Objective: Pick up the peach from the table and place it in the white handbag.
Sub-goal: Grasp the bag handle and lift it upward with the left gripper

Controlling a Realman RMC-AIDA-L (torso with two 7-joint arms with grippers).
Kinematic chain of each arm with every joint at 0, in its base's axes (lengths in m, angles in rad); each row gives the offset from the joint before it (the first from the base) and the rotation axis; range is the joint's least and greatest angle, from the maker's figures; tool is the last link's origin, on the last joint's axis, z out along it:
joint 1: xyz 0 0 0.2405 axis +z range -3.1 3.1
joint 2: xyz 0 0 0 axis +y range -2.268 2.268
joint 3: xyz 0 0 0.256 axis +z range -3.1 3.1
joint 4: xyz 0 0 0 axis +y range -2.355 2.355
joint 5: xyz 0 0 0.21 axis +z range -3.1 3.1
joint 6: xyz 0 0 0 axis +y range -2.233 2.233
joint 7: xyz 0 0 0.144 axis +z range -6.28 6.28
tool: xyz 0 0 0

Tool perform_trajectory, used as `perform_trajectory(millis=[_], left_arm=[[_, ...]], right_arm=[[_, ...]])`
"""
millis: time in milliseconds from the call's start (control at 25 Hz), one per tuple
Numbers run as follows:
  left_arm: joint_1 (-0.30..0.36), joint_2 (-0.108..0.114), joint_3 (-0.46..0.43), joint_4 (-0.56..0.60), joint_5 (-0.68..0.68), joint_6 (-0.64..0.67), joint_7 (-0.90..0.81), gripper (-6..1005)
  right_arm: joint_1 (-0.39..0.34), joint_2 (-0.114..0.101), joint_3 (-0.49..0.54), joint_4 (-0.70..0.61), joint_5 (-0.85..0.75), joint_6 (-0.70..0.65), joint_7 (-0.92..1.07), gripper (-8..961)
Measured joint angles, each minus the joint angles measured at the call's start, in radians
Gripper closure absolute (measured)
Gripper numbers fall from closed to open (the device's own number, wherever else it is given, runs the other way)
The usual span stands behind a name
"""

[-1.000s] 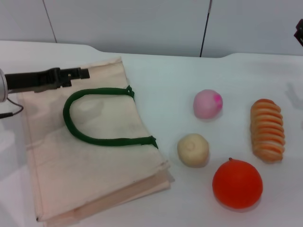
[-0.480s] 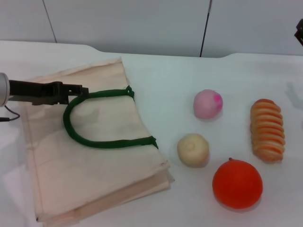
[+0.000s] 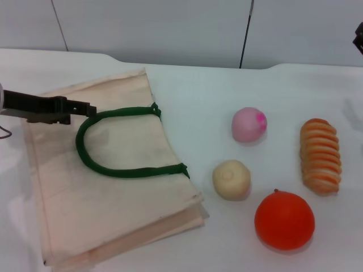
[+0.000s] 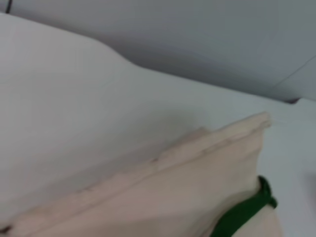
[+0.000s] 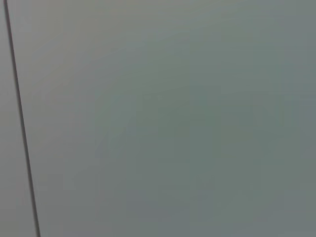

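The peach, pale pink with a magenta spot, lies on the table right of centre, untouched. The white handbag lies flat at the left, its dark green handle looped on top. The bag's far corner and a bit of the handle show in the left wrist view. My left gripper reaches in from the left edge, low over the bag, its tip at the handle's upper-left bend, far from the peach. A dark part of my right gripper shows at the right edge, high and away.
A cream-yellow ball lies in front of the peach, with a larger orange-red fruit nearer still. A ridged orange bread-like piece lies to the right. The white table ends at a grey wall behind. The right wrist view shows only wall.
My left gripper has come nearer and drawn back leftward over the bag, from above its far edge to the handle's upper-left bend. The fruits and bag have not moved.
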Motion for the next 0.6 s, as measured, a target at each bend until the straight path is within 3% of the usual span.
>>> perform_trajectory(millis=[600], left_arm=[[-0.032,-0.006,0.0,0.056,0.041,-0.062,-0.001,242]], right_arm=[[0.006,0.001,0.0,0.0,0.0,0.0,0.0,65]])
